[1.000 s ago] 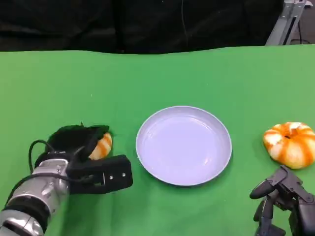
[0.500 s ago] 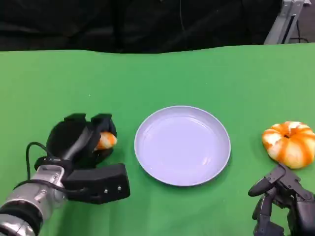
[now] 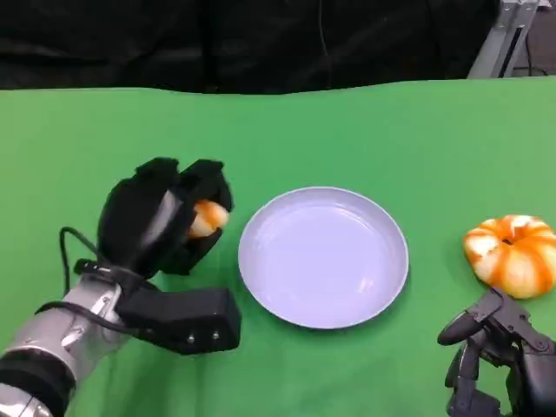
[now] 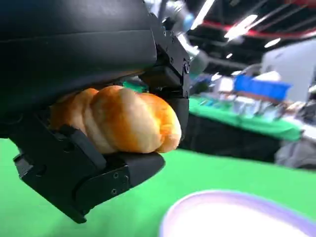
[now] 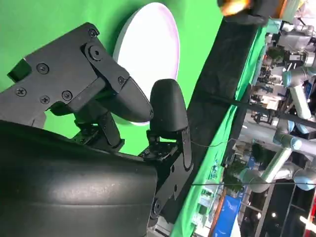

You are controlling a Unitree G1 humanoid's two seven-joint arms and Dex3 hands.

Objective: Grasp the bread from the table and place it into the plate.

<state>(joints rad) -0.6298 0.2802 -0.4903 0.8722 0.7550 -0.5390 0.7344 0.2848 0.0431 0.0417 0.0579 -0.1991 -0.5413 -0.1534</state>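
Note:
My left hand (image 3: 165, 217) grips a golden twisted bread (image 3: 208, 217), lifted off the green table just left of the pale lavender plate (image 3: 323, 257). In the left wrist view the bread (image 4: 118, 121) sits clamped between the black fingers (image 4: 94, 182), with the plate's rim (image 4: 207, 202) below it. My right hand (image 3: 499, 352) stays low at the near right corner, fingers curled with nothing in them. The right wrist view shows the same hand (image 5: 123, 123) and the plate (image 5: 148, 54) beyond it.
An orange-and-white striped pumpkin-shaped item (image 3: 512, 254) lies on the table right of the plate, just beyond my right hand. Black backdrop runs along the table's far edge. Bare green cloth lies behind the plate.
My left hand has closed on the bread, lifted it off the table and carried it up and right toward the plate. The right hand stays put.

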